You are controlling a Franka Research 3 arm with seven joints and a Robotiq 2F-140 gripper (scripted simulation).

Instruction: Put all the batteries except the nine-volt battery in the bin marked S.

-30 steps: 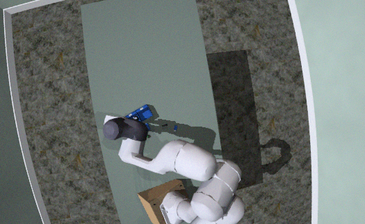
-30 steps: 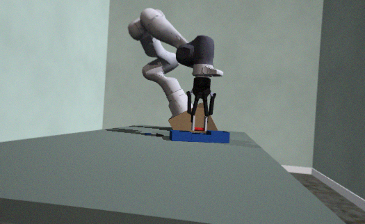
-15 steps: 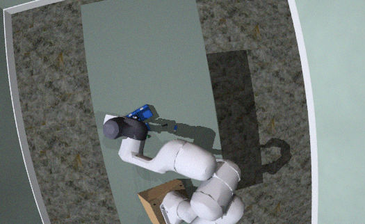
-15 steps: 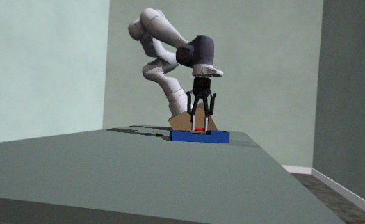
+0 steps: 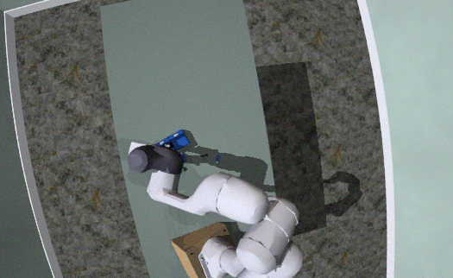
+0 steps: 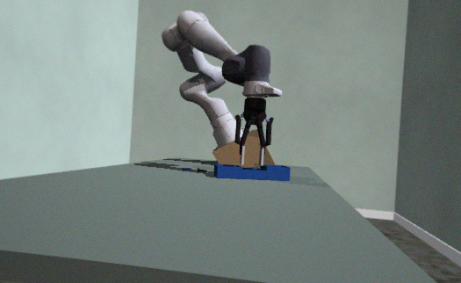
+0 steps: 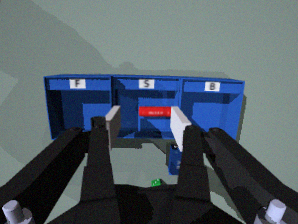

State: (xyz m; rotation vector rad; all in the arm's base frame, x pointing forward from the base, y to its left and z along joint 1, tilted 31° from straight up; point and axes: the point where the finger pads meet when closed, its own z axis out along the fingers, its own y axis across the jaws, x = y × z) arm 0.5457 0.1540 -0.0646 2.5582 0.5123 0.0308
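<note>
A blue bin (image 5: 179, 139) (image 6: 251, 172) (image 7: 213, 106) with three labelled compartments stands on the table. The labels read F, S and B. A red battery (image 7: 154, 112) lies low in the middle compartment, clear of both fingers. My gripper (image 6: 252, 164) (image 7: 145, 116) hangs straight over that middle compartment with its fingertips just above the rim. The fingers are apart and nothing is between them. In the overhead view the wrist hides the fingers.
A small green thing (image 7: 156, 181) (image 5: 185, 169) lies on the table just in front of the bin. A small blue thing (image 5: 217, 159) and a dark thing (image 5: 204, 154) lie to its right. A brown box (image 5: 191, 246) (image 6: 226, 154) stands by the robot's base.
</note>
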